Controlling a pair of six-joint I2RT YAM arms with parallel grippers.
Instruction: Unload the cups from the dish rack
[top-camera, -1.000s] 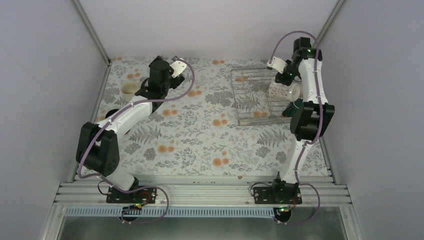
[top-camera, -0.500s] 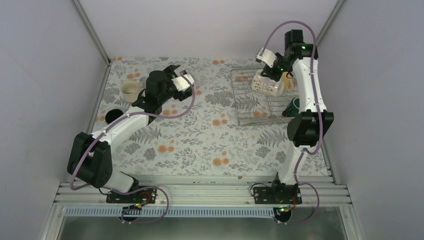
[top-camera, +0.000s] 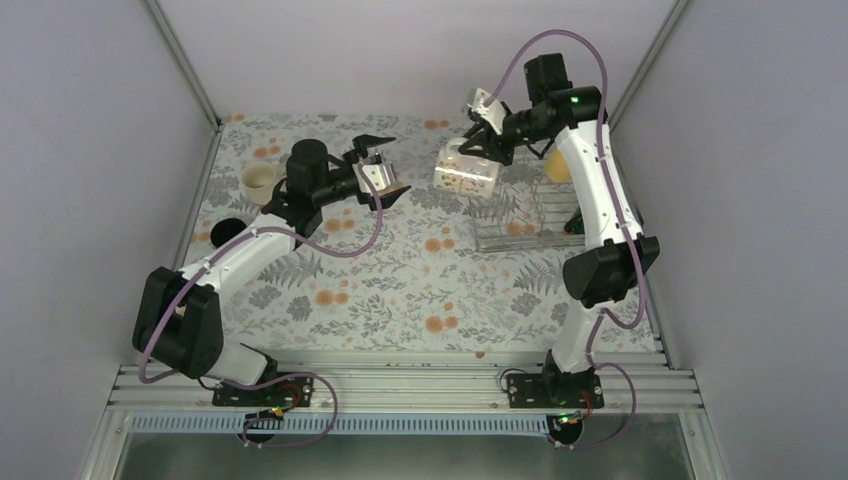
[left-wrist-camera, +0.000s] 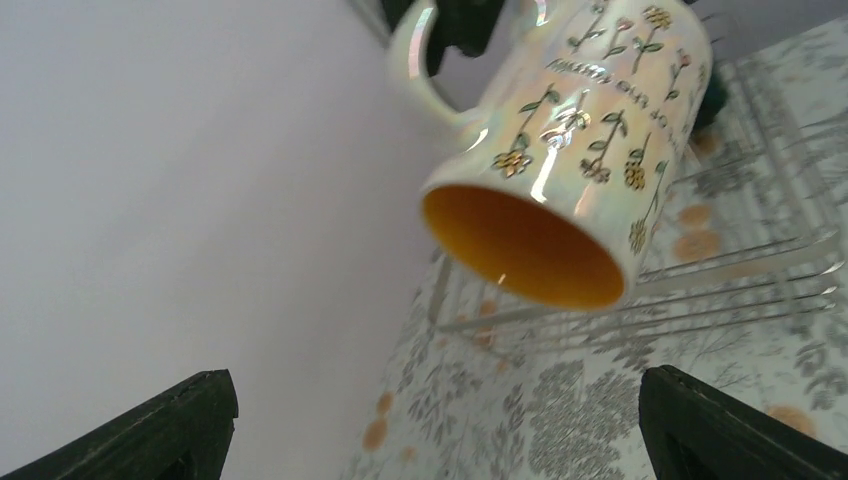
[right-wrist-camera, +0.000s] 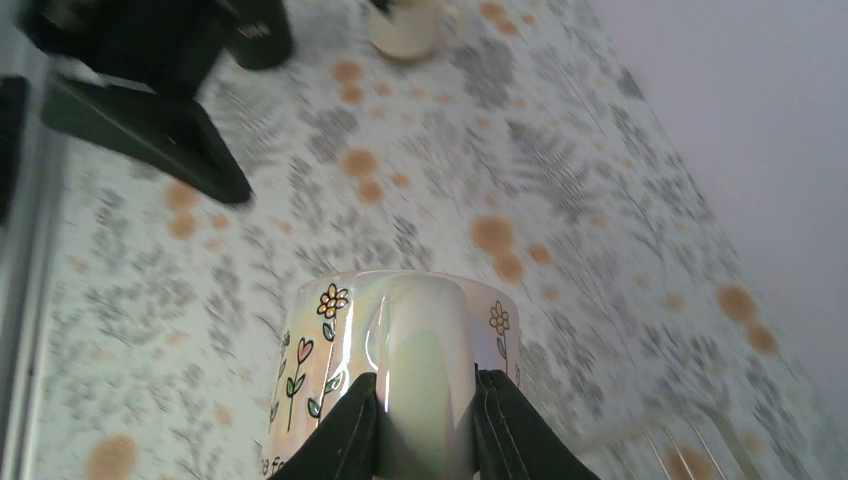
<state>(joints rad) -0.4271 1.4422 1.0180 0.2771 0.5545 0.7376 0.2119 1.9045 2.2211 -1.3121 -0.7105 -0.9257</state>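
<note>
Between the jaws of the right gripper (right-wrist-camera: 424, 440) the cream-white mug (top-camera: 465, 171) is hanging by its handle, pinched tight and tipped so its mouth is pointing sideways toward the left gripper (top-camera: 397, 165). It's already clear of the dish rack (top-camera: 510, 205) and up off the table (top-camera: 400, 290). The left jaws are gaping wide with nothing in them, and the mug is floating out ahead of them, apart from both fingers. I'm guessing this is heading for a handover. If so, the left jaws should be closing across the mug's body, well away from the handle, and the right jaws shouldn't be letting go until that hold is snug, since that glaze is looking slippery. Just behind the right jaws the rack's tines are sticking up, with an orange-yellow mug (top-camera: 556, 167) sitting among them, but backing out straight is looking clear this high up. Behind the left jaws a beige cup (top-camera: 259, 180) and a black cup (top-camera: 227, 230) are standing on the table, crowding the set-down spot.
</note>
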